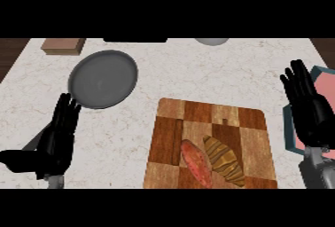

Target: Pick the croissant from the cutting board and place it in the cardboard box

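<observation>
A striped brown croissant (225, 160) lies on the near part of the wooden cutting board (222, 117), beside a reddish oblong food item (196, 163). The cardboard box (63, 45) stands at the far left of the counter, partly cut off by the view's top. My left hand (57, 137) rests open at the lower left, fingers up, well left of the board. At the right edge my right hand (309, 111) is open too, fingers straight, just right of the board and apart from the croissant.
A grey plate (103, 79) lies between the box and the board. A teal-rimmed pink tray (325, 84) sits at the right edge, partly behind my right hand. A grey round object (211, 41) and a dark object (134, 40) show at the counter's far edge.
</observation>
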Available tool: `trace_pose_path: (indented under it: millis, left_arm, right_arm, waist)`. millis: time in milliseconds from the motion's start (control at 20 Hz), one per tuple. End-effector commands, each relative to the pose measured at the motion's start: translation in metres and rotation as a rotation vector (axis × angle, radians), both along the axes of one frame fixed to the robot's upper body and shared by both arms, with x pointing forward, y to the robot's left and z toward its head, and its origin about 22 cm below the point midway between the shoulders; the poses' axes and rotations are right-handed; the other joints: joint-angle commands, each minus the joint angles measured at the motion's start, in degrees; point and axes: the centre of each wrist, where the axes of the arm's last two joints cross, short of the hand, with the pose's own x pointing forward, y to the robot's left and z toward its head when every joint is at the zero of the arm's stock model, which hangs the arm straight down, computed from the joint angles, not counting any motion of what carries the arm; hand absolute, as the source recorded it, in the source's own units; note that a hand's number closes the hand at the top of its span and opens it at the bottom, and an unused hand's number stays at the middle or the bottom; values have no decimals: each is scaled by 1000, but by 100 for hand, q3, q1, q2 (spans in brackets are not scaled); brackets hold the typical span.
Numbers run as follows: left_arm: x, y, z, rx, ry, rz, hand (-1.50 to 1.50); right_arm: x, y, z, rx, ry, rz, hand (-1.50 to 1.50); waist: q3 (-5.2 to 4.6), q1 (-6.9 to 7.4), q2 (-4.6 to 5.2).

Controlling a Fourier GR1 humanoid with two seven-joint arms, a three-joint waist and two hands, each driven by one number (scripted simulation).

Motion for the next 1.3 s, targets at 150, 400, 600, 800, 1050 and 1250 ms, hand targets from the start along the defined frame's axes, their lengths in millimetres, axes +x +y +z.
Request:
trace_pose_path:
  millis: [150, 400, 600, 800, 1050, 1250]
  left_arm:
    - [24, 25, 28, 318, -109, -201, 0]
    - [33, 5, 43, 466, -144, -398, 0]
    - [49, 2, 47, 462, -152, -412, 0]
    - [60, 11, 48, 466, -142, -426, 0]
    - [60, 8, 53, 469, -153, -437, 0]
    - [53, 18, 45, 465, -127, -431, 0]
  right_arm:
    - [11, 2, 92, -92, -296, 385, -150]
    - [14, -36, 122, -444, -318, 591, -150]
    - [17, -57, 103, -494, -436, 744, -150]
    - [15, -55, 107, -707, -530, 849, -150]
    - [13, -51, 115, -946, -490, 923, -150]
    - [-4, -27, 136, -1200, -433, 1014, -150]
  waist:
    - [110, -26, 48]
    - [119, -72, 105]
    - [118, -33, 126]
    - [111, -33, 116]
    - [102, 19, 83]
    - [94, 27, 56]
